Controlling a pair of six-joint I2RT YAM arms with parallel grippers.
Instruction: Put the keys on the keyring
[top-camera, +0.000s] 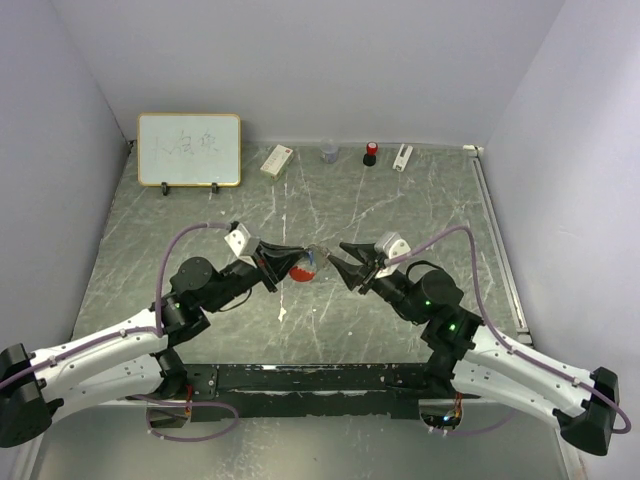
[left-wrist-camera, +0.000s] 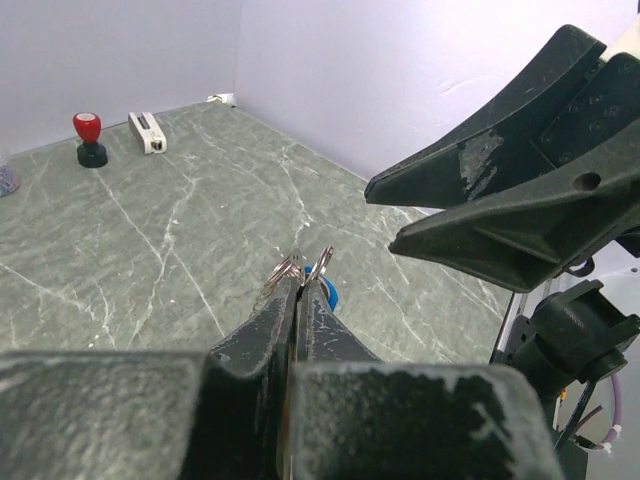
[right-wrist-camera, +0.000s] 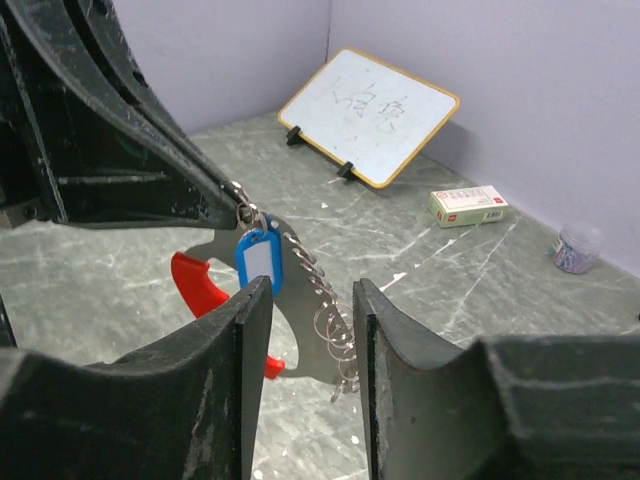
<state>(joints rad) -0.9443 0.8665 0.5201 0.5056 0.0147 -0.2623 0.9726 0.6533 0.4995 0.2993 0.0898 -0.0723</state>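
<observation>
The keyring (right-wrist-camera: 330, 322) is held in the air above the middle of the table (top-camera: 420, 200), rather nearer its near edge than its far one. It is pinched at its upper rings between the closed jaws of the left gripper (top-camera: 291, 266). From that pinch the red fob (right-wrist-camera: 203, 287) is seen to hang low on the left arm's side. A string of thin grey rings is let down in a slanting line toward the right arm, so the long axis of the cluster runs downward from the left fingertips. A blue key (right-wrist-camera: 258, 258) tag is seen close under those fingertips, lying against a flat silver piece. It is already threaded on a ring. The right gripper (top-camera: 338, 258) is pointed straight at the left one, tip toward tip, along a line parallel with the near edge. Its jaws are parted and nothing is gripped; the lower end of the ring string is seen in the gap just ahead of its fingertips. The right arm is therefore judged the one free to act. Any closing would have to be aimed at the hanging cluster, just ahead of and slightly above its fingers.
</observation>
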